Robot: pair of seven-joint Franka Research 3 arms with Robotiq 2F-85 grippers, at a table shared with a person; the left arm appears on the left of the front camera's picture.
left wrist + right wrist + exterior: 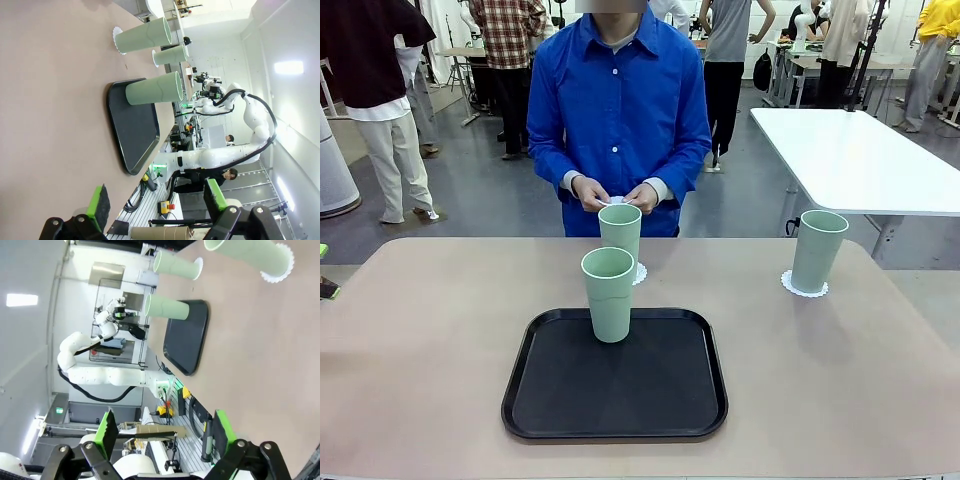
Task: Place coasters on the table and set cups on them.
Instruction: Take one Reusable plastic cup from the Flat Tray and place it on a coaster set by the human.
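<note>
L gripper (pixel 157 202): green pads wide apart, nothing btwn them. Tan-beige matte table (pixel 420 330), centre: black rounded-square tray (pixel 570 400) w/ one tall mint-green plastic tumbler (pixel 609 295) upright on its far part. Just behind the tray, 2nd tumbler (pixel 620 230) upright on a white lacy paper doily (pixel 639 273). Person at far side holds a small white paper piece (pixel 616 201) in both hands (pixel 588 192). Right side: 3rd tumbler (pixel 817 250) upright on 2nd doily (pixel 804 288), well apart from the tray. R gripper (pixel 165 432): pads spread, empty.

Two cups (pixel 817 250) stand on coasters (pixel 804 291), third on tray (pixel 620 395).
</note>
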